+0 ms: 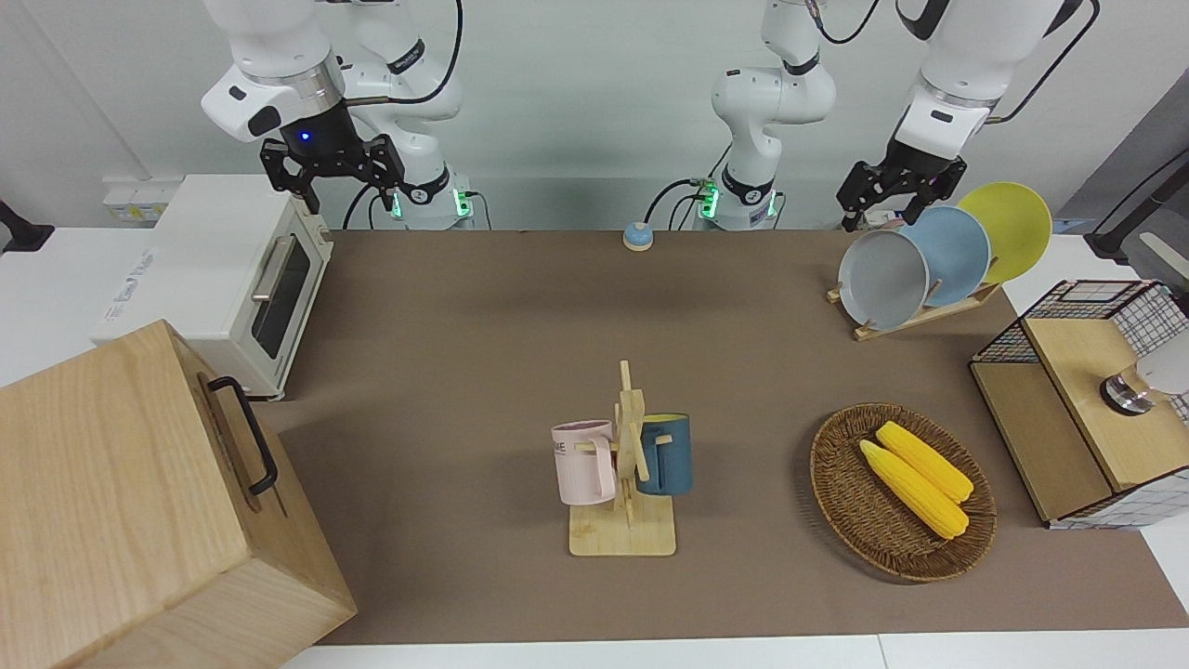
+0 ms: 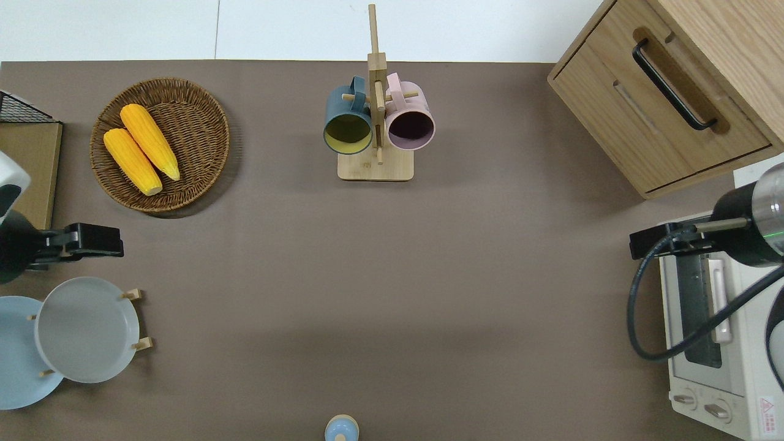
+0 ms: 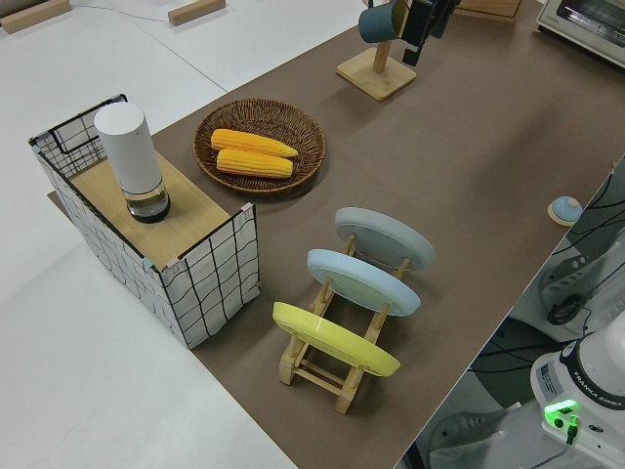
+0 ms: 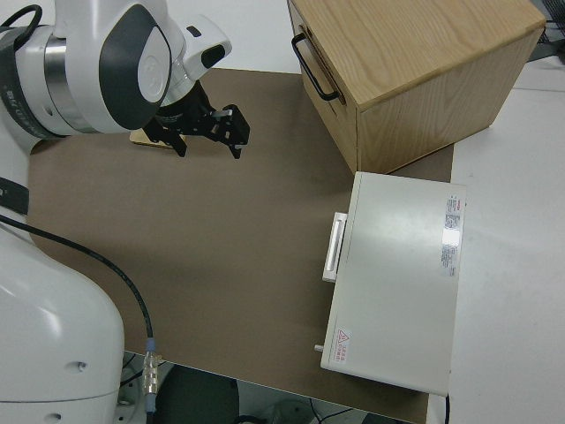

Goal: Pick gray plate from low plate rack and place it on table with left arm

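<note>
The gray plate [image 1: 882,279] leans in the slot of the low plate rack [image 1: 915,316] that lies toward the table's middle; it also shows in the overhead view [image 2: 86,329] and the left side view [image 3: 384,237]. A light blue plate [image 1: 957,251] and a yellow plate [image 1: 1012,228] stand in the other slots. My left gripper [image 1: 896,190] is open and empty in the air, apart from the plates. In the overhead view it [image 2: 92,240] is over bare table [image 2: 429,275] between the rack and the wicker basket. My right gripper [image 1: 339,190] is parked and open.
A wicker basket [image 1: 841,483] with two corn cobs lies farther from the robots than the rack. A wire-sided box [image 1: 1087,409] with a white cylinder stands at the left arm's end. A mug tree [image 1: 624,465], a toaster oven [image 1: 223,269], a wooden cabinet [image 1: 139,502] and a small blue bell [image 1: 637,236] also stand here.
</note>
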Controlling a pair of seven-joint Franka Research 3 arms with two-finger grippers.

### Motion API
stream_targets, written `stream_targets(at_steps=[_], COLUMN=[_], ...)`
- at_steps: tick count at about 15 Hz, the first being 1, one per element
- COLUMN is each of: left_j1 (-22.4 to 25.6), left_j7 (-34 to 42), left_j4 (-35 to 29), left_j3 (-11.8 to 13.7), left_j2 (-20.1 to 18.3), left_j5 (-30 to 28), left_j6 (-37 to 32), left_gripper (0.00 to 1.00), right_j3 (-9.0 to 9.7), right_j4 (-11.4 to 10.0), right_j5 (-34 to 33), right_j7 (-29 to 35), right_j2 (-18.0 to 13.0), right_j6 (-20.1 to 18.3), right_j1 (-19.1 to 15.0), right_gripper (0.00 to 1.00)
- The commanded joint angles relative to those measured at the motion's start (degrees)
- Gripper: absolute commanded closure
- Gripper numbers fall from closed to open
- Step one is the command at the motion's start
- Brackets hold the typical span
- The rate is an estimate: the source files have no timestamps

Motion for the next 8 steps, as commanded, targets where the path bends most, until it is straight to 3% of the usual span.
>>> stream_targets(at_steps=[1,6,8], left_j1=[0.6,0.8,0.8], left_j7=[5.0,14.3,14.4], left_j4=[-0.4,-0.4,-0.5], left_j3=[3.2,11.1,12.8], left_j2=[-0.8,-1.2,-1.2], left_j5=[1.2,1.5,2.3], left_j6=[-0.8,-1.4,-1.7], left_gripper=[0.0,0.0,0.0], right_j3=[0.29,0.29,0.38], right_j4=[0.3,0.3,0.3], right_j5=[0.3,0.3,0.3], right_j7=[-0.1,0.0,-0.1], right_j2=[-0.1,-0.1,-0.1], right_j6=[-0.8,-0.8,-0.8], right_j1=[-0.4,-0.4,-0.4], right_gripper=[0.013,0.011,0.011])
